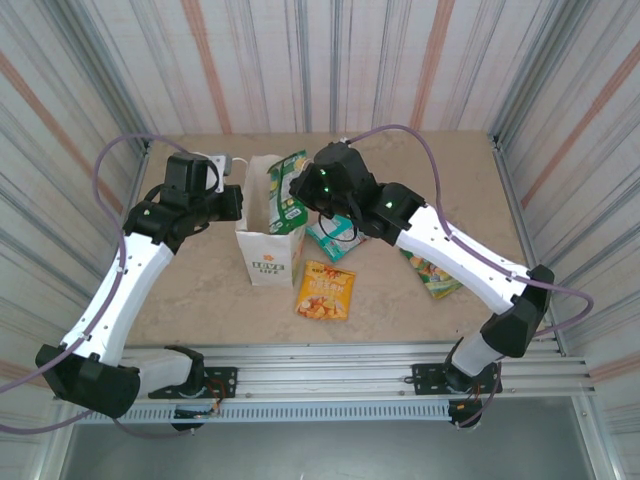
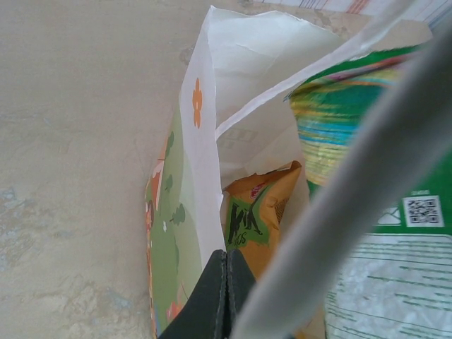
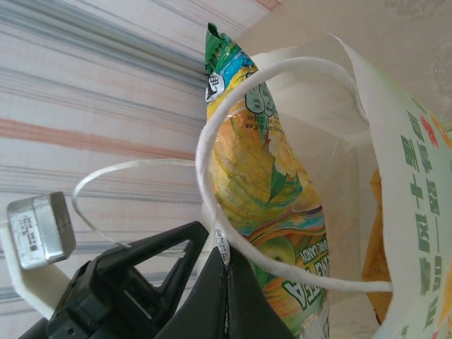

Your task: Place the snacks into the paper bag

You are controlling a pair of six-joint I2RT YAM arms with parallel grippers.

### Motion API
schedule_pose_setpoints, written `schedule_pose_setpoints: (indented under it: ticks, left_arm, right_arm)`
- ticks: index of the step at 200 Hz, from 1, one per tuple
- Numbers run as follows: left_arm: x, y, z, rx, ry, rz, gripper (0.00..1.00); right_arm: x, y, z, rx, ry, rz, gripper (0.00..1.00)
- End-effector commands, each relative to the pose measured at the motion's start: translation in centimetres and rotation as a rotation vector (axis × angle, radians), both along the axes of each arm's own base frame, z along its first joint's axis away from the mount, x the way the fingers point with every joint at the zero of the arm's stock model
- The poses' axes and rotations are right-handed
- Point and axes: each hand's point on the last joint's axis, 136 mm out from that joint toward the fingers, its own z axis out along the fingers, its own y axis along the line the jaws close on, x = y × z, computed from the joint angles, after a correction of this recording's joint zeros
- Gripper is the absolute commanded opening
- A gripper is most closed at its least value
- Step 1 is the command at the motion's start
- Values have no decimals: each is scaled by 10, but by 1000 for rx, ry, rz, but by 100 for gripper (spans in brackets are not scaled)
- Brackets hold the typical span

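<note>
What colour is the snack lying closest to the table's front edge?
Orange snack; the top view shows it best.

A beige, marbled tabletop point(image 1: 200, 290) fills the middle of the top view, and its mottled surface takes up the left half of the left wrist view point(image 2: 70, 141). Corrugated wall panels point(image 1: 300, 60) with pale grey and orange vertical stripes close it in at the top, left and right. Their stripes run across the upper left of the right wrist view point(image 3: 85, 85). Along the lower edge lies a silver metal rail point(image 1: 330, 355), with a slotted strip point(image 1: 330, 410) just below it.

top: high above, near side, facing down | wrists: close-up; share paper bag point(image 2: 247, 49)
</note>
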Motion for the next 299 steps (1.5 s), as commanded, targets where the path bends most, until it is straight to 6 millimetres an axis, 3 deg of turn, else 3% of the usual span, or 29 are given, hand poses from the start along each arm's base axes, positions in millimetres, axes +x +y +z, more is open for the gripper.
schedule_pose_setpoints:
  ticks: [1,24,68,105,143,183,216,299]
  left_arm:
    - [1,-2,2,-21,-4,-8,3]
    - [2,-3,2,-23,-3,-10,3]
    - [2,-3,4,-23,-7,-10,3]
    - [2,-3,3,-18,-6,-17,3]
    - [0,-2,0,-9,5,-16,3]
    - [0,1,-2,2,8,-4,3]
    - [1,1,-2,3,9,-4,3]
    - [3,0,-8,13,30,-9,3]
  right_arm:
    - [4,5,0,32,4,-32,0]
    - [8,12,-4,35,9,-26,0]
    - [8,18,-3,20,12,11,30]
    - [3,7,17,20,-38,15,33]
    - [-7,-24,36,-71,-154,22,33]
    - [-19,-69,41,-185,-227,10,35]
    - [-17,-114,21,-220,-136,-27,35]
    - [-26,-226,-74,-300,188,-166,41]
